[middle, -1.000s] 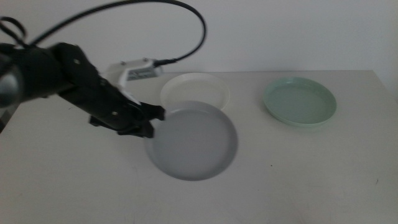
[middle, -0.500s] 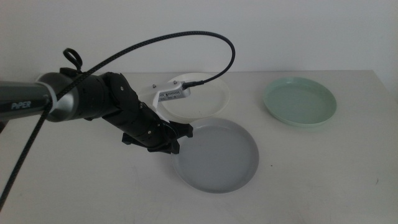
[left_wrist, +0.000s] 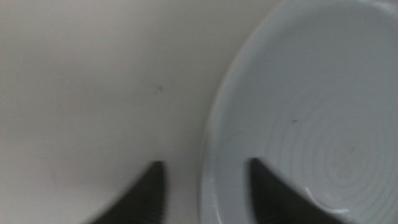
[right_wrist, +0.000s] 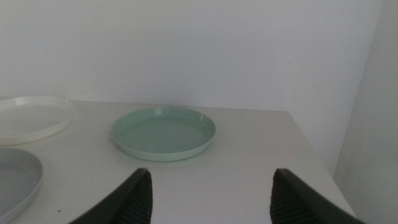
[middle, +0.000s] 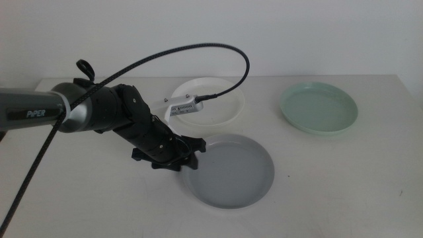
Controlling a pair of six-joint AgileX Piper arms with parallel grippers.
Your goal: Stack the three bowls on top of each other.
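Observation:
The light grey bowl [middle: 230, 172] lies on the table in front of the white bowl [middle: 209, 101]. The pale mint green bowl [middle: 318, 108] sits apart at the back right. My left gripper [middle: 187, 157] is at the grey bowl's left rim. In the left wrist view its jaws [left_wrist: 205, 183] are open and straddle the rim of the grey bowl [left_wrist: 311, 124], one jaw inside and one over the table, with a gap on each side. My right gripper [right_wrist: 211, 199] is open and empty, out of the middle view, facing the green bowl [right_wrist: 163, 132].
The left arm's black cable [middle: 198, 49] arches over the white bowl. The table's right edge [right_wrist: 311, 162] runs well to the right of the green bowl. The white bowl [right_wrist: 31, 118] and grey bowl [right_wrist: 15, 177] also show in the right wrist view.
My left gripper moved the grey bowl to the right and toward the front, away from over the white bowl. The bowl now rests on the table and the jaws stand apart from its rim.

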